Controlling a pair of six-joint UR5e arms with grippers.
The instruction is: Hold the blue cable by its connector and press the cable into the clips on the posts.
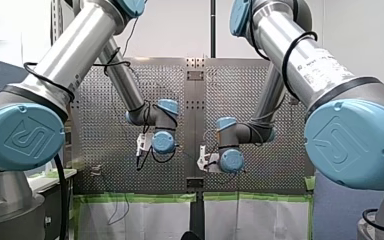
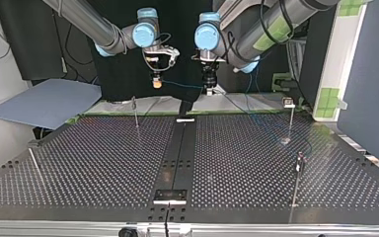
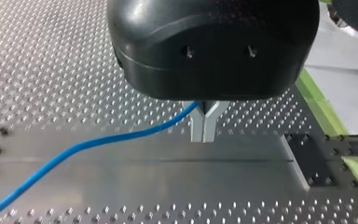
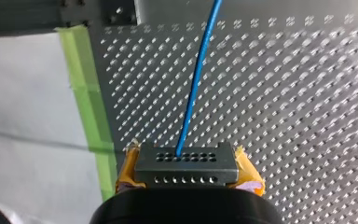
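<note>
Top view: both grippers hang over the far edge of the bench [image 2: 103, 163] at about 12 o'clock, with my right gripper [image 2: 156, 84] at 9 o'clock of my left gripper [image 2: 208, 90]. They're close but apart, and the cable [image 2: 182, 87] is strung between them. On the bench there's a post [image 2: 135, 112] at 11 o'clock, a second post [image 2: 290, 121] at 2, a third post [image 2: 297, 173] at 4 and a rod [image 2: 35, 165] at 8. The connector [image 4: 186, 163] sits between my right fingers [image 4: 127, 170], with the cable running out ahead of them. The cable also goes in between my left fingers [image 3: 196, 128].

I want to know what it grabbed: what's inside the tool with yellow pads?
My right tool holds a grey connector with rows of holes; the blue cable leaves it. The connector's lower part is hidden by the tool.
</note>
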